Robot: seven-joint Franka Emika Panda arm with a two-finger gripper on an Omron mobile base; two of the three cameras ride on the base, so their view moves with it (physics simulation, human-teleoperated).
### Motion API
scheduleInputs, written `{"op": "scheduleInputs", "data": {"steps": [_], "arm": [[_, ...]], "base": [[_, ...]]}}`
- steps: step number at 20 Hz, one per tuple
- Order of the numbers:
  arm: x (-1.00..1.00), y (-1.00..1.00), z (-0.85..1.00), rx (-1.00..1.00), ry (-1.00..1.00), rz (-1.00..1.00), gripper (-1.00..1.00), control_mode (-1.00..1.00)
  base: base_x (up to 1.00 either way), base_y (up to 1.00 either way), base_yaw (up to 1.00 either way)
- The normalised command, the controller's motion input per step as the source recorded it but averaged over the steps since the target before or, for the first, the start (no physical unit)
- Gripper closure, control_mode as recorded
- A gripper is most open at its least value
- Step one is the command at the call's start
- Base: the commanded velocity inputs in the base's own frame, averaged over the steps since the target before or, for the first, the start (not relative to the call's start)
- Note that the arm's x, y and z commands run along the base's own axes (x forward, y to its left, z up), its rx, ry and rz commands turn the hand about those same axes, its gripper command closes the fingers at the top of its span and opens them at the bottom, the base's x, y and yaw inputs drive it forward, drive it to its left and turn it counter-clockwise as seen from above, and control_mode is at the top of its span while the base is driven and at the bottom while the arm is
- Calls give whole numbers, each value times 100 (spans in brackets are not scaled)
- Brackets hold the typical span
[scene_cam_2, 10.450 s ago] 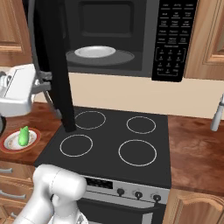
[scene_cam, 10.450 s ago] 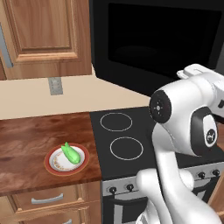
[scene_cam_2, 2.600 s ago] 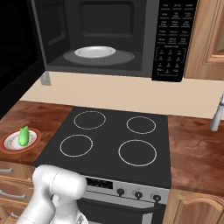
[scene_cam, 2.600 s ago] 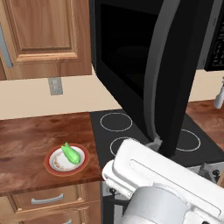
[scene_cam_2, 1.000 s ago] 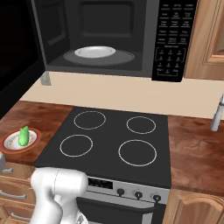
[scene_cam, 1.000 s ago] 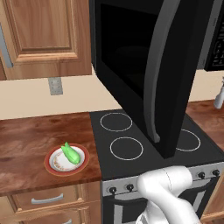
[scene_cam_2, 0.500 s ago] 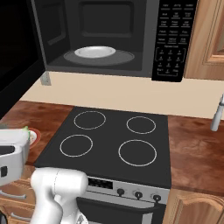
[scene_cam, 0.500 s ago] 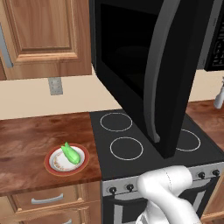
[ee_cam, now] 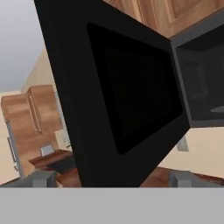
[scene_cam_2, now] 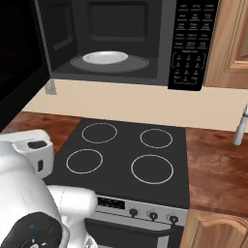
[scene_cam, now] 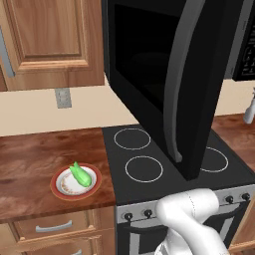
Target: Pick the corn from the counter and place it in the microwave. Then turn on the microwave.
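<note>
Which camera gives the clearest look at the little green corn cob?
The left base view: the small green husked corn cob lies unobstructed on the white red-rimmed plate. In the right base view, the robot's white arm covers that corner.

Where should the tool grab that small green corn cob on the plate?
Grip the small green corn cob across its thick middle, coming down from above. It lies flat on the red-rimmed white plate, pointed tip toward the wall, so its long sides are free.

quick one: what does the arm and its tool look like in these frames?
Glossy white rounded arm links, bulbous at the joints. A dark joint cap with a small blue dot shows in the right base view. The tool shows two small grey blocky fingertips. No cables visible.
</note>
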Motion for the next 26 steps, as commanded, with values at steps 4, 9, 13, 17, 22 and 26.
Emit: {"op": "scheduleInputs", "data": {"steps": [4, 9, 13, 17, 22, 26], "arm": [[21, 2, -8, -1, 3, 9, -100, -100], [19, 16, -14, -3, -1, 3, -100, -100], [24, 25, -13, -3, -2, 3, -100, -100], [22, 18, -6, -2, -3, 2, -100, -100], [24, 26, -14, -3, -3, 4, -100, -100], [28, 27, -16, -1, -2, 6, -100, -100]], "base": [[0, 0, 0], [0, 0, 0], [0, 0, 0], [0, 0, 0], [0, 0, 0], [0, 0, 0]]}}
